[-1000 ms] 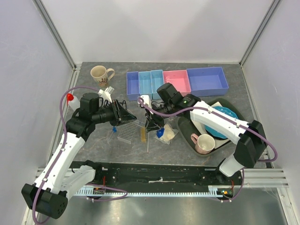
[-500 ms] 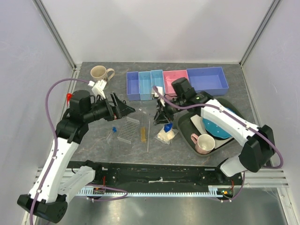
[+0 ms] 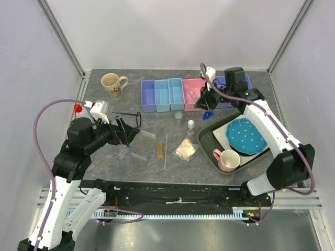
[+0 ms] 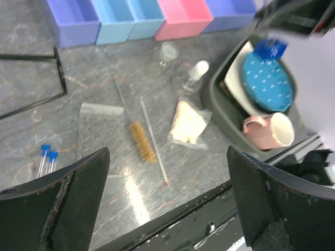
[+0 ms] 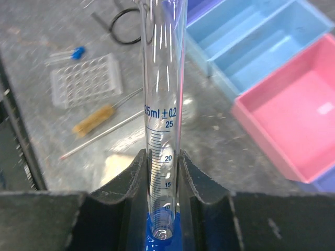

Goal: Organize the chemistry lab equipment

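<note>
Start nearest you. Your left gripper (image 3: 122, 134) hangs with its fingers (image 4: 78, 198) spread wide and nothing between them, above the left part of the table. Just under it lie the blue-capped tubes (image 4: 47, 159). They look light, round and free to roll, so pinch across the middle of the barrel rather than at the cap.

Beside them sits the clear rack (image 3: 142, 146), flat, stiff and probably slick. Take it by one long edge. The amber stick (image 3: 159, 149) and the thin rod (image 3: 166, 151) lie close together to its right. Both are slim and low on the surface, so come straight down and close at mid-length. The rod may be brittle.

The whitish bag (image 3: 186, 149) looks soft and will likely sag. Gather it at the top fold.

Further out, the white-capped bottle (image 3: 191, 128) stands upright. Grip its body below the cap. The wire ring (image 3: 137, 117) on its rod looks rigid, and the straight rod is the better hold.

At the far side, your right gripper (image 3: 205, 99) has its fingers narrow and clamped on the graduated cylinder (image 5: 162, 104), low on the tube just above its blue foot and over the edge of the pink bin (image 3: 194, 89). The cylinder looks smooth, fragile and top-heavy. Keep the squeeze gentle and lower it slowly.
</note>
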You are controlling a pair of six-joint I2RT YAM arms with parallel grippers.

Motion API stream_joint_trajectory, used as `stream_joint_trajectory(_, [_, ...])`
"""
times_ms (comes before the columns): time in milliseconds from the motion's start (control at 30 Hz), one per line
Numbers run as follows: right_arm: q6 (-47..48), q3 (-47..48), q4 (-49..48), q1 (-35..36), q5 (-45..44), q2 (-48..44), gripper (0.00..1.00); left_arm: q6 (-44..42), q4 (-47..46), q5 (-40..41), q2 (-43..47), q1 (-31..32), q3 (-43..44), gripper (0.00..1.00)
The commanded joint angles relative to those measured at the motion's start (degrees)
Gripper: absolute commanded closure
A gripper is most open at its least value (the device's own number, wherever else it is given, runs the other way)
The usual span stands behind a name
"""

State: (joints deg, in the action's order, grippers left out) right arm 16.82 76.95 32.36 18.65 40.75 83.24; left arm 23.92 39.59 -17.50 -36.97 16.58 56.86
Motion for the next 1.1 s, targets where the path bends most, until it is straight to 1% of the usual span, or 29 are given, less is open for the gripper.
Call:
stream_joint_trajectory(0, [-4.3, 10.8, -1.9, -2.5, -4.8, 7.0, 0.8, -5.5, 0.1, 4.7, 1.3, -0.1, -4.5, 0.01])
stream_joint_trajectory(67, [-5.5, 13.8, -2.0, -3.0, -6.4, 9.7, 0.8, -6.0, -0.9, 5.5, 2.0, -0.1, -6.4, 0.01])
stream_joint_trajectory(200, [-9.3, 21.7, -2.2, -3.6, -7.4, 18.4, 0.8, -6.2, -2.1, 7.4, 3.5, -0.1, -8.9, 0.01])
stream_joint_trajectory(333, [-13.6, 26.8, -2.6, -4.3, -7.6, 25.4, 0.79, -5.6, -3.0, 6.9, 5.4, -0.1, -10.4, 0.01])
stream_joint_trajectory(400, [-14.0, 29.2, -2.5, -4.7, -8.2, 28.8, 0.79, -4.7, -4.5, 7.2, 7.3, -0.1, -11.7, 0.01])
stream_joint_trajectory(533, [-14.0, 33.2, -2.6, -5.5, -9.6, 34.2, 0.79, -2.1, -6.5, 7.4, 10.6, -0.1, -17.0, 0.01])
stream_joint_trajectory(567, [-14.0, 34.9, -2.6, -5.9, -9.9, 35.2, 0.78, -1.0, -6.6, 7.5, 11.1, -0.1, -17.6, 0.01])
stream_joint_trajectory(767, [-13.0, 41.7, -2.3, -7.1, -11.5, 44.4, 0.78, -1.2, -6.5, 8.3, 13.2, -0.1, -17.7, 0.01])
stream_joint_trajectory(933, [-11.5, 42.9, -2.2, -7.1, -12.9, 47.7, 0.78, -1.5, -6.7, 8.0, 12.5, -0.1, -17.7, 0.01])
stream_joint_trajectory(1067, [-10.3, 42.1, -2.2, -7.1, -13.2, 49.0, 0.77, -1.9, -6.9, 7.7, 11.7, -0.1, -17.7, 0.02])
